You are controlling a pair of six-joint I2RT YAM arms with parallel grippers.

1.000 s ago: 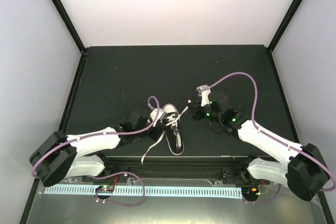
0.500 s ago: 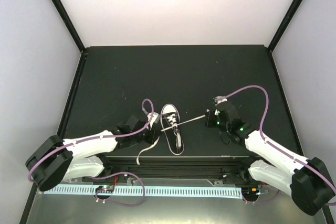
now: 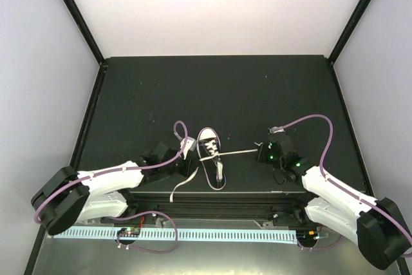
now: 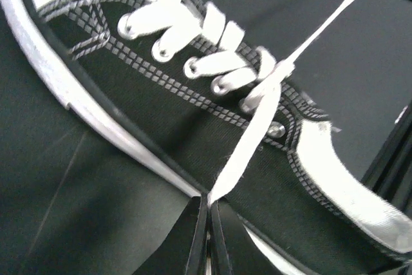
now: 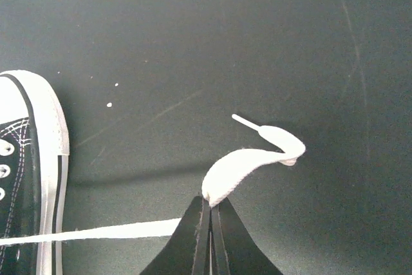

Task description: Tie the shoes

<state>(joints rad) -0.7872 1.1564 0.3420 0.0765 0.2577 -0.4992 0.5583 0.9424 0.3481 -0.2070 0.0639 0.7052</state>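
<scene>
A small black sneaker [image 3: 211, 160] with a white toe cap lies between the arms, toe pointing away from them. My left gripper [image 3: 192, 164] sits at its left side, shut on one white lace [image 4: 254, 130] that runs up to the eyelets. The loose tail of that lace [image 3: 177, 188] trails toward the near edge. My right gripper [image 3: 259, 152] is to the right of the shoe, shut on the other lace [image 3: 235, 152], which stretches taut from the shoe. Its free end [image 5: 267, 149] curls past the fingertips of the right gripper [image 5: 210, 203]. The left gripper [image 4: 208, 201] shows tight jaws.
The black table [image 3: 212, 88] has raised walls at the back and both sides. A black rail [image 3: 212, 199] runs along the near edge, just behind the heel. Purple cables [image 3: 309, 120] loop over both arms.
My right gripper has moved right and nearer, drawing its lace out straight from the shoe. My left gripper has shifted slightly left, and its lace is pulled out too.
</scene>
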